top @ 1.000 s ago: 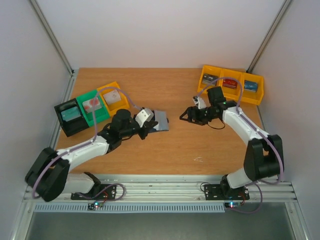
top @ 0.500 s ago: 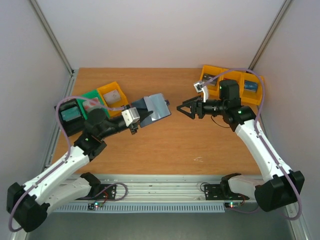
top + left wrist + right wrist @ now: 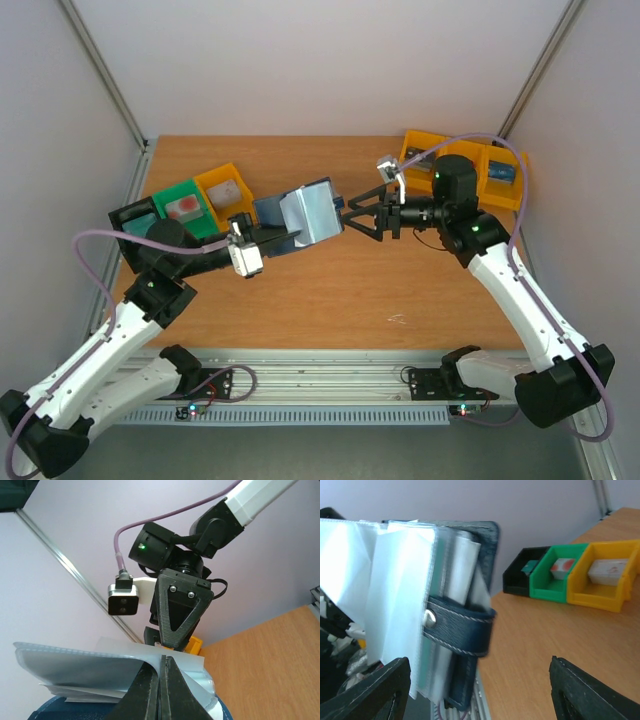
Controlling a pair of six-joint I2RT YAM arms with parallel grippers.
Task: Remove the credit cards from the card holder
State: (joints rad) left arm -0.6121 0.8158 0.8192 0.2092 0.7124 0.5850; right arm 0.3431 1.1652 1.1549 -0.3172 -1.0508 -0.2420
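The card holder [image 3: 312, 212] is a navy wallet with a grey-blue lining, held up off the table at mid-scene. My left gripper [image 3: 278, 236] is shut on it; in the left wrist view the jaws [image 3: 162, 661] pinch one of its clear sleeves [image 3: 75, 666]. My right gripper [image 3: 352, 215] is open just to its right, fingertips pointing at its edge, apart from it. The right wrist view shows the holder's snap strap [image 3: 462, 626] and fanned sleeves [image 3: 400, 600] between the wide-apart fingers [image 3: 375, 692]. Pale flat shapes fill the sleeves; I cannot make out separate credit cards.
Black [image 3: 135, 228], green [image 3: 181, 207] and yellow [image 3: 226, 190] bins stand in a row at the left, the last two with small items inside. A yellow three-part bin [image 3: 465, 166] with small items sits at the back right. Bare wooden table [image 3: 340, 290] lies below both grippers.
My left arm has lifted the card holder off the table and carried it up. The right gripper has moved left towards it and opened wider.
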